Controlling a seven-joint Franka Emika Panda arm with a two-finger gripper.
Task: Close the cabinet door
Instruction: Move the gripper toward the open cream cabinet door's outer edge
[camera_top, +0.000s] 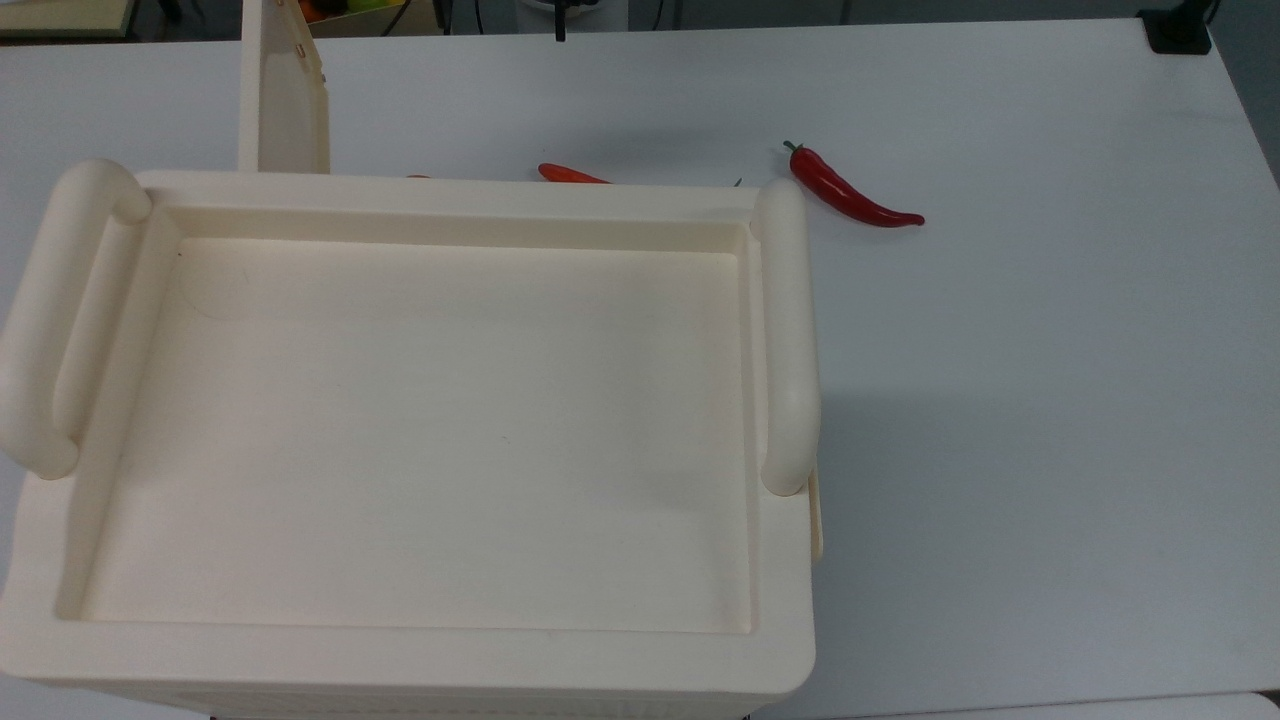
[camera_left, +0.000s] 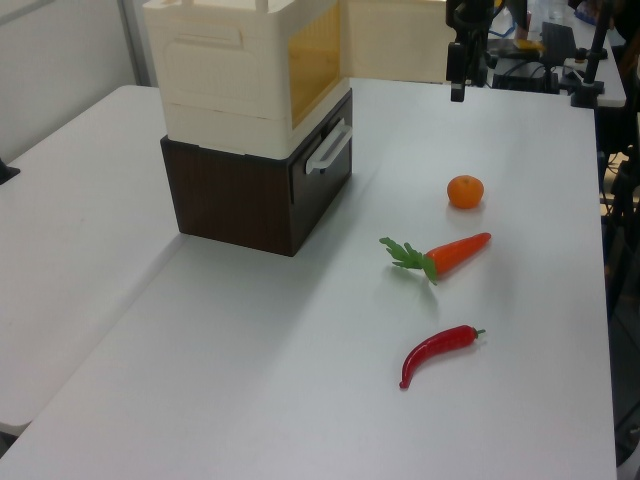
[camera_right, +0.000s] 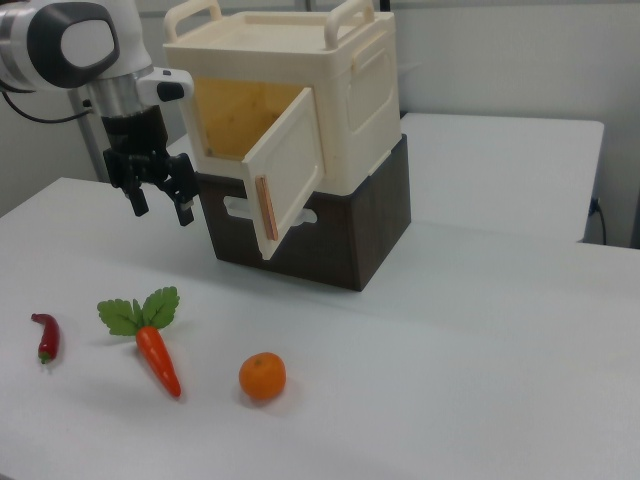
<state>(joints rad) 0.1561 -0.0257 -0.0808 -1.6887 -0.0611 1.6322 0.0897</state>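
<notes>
A white counter (camera_right: 480, 330) carries the cabinet (camera_right: 300, 100) on a dark brown base (camera_right: 340, 235); its cabinet door (camera_right: 290, 170) hangs ajar. The end effector (camera_right: 157, 205) hovers open beside it, above a carrot (camera_right: 158, 358), orange (camera_right: 262, 376) and chilli (camera_right: 46, 336)

cabinet (camera_top: 400, 420): in the top view we see its lower edge cut off by the frame bottom.
cabinet door (camera_top: 283, 95): top edge cropped in the top view.
carrot (camera_top: 570, 175): we see only a sliver behind the cabinet rim.
arm (camera_right: 70, 45): cut off at the right view's upper left.
</notes>
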